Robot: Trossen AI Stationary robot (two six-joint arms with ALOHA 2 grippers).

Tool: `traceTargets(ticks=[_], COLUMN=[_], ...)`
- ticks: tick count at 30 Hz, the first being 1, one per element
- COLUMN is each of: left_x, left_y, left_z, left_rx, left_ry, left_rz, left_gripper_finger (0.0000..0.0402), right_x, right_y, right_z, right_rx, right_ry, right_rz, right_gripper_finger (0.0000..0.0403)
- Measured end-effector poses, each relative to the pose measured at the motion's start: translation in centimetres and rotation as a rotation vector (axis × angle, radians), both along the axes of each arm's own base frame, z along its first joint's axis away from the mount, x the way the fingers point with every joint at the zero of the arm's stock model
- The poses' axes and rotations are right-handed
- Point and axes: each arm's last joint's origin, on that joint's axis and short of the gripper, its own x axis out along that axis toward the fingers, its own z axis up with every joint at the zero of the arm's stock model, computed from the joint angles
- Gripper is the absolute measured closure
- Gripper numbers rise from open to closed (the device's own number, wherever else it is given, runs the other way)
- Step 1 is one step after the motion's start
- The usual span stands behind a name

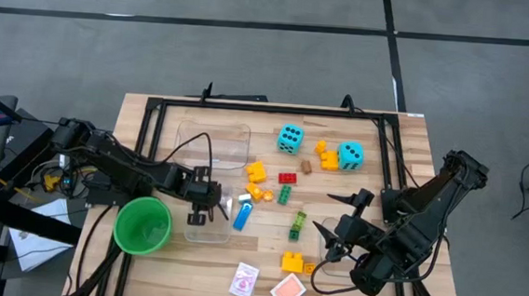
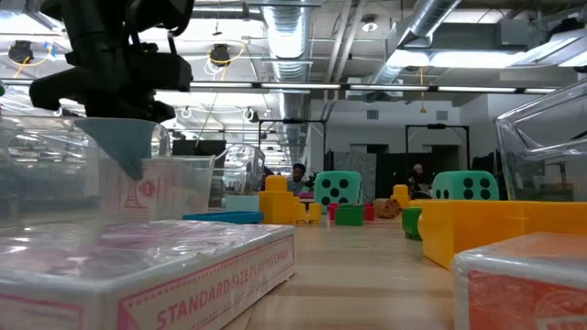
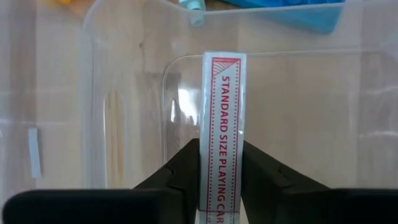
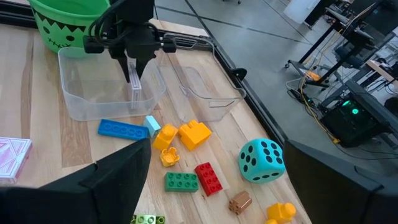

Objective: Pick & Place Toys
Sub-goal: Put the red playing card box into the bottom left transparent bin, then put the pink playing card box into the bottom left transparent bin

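Fingers (image 3: 180,171) of left gripper (image 3: 221,180) are clamping a card deck (image 3: 221,124) edge-on, hanging inside clear bin (image 1: 205,230) near worktop's left edge; right gripper (image 1: 343,226) is waiting spread wide.

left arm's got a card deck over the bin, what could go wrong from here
1. The left gripper pinches the playing card pack by its broad faces over the clear bin; it might twist or slip before release.
2. The bin looks light; a nudge could slide it into the blue brick lying just outside it.
3. The green cup stands close by the left arm and could get bumped on retreat.
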Motion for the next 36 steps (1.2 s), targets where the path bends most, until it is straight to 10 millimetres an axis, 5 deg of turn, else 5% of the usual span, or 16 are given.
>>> traceTargets(ticks=[8,36], left_x=[0.02,0.06], left_y=[0.12,0.32], left_z=[0.01,0.07], left_rx=[0.028,0.076], left_ry=[0.003,-0.021], left_rz=[-0.027,0.037], left_gripper_finger=[0.0320,0.0203], right_x=[0.00,-0.01], right_y=[0.00,0.02], right_z=[0.00,0.00], right_rx=[0.000,0.000], right_ry=[0.000,-0.001], right_rz=[0.000,0.001], right_gripper_finger=[0.0047,0.0047])
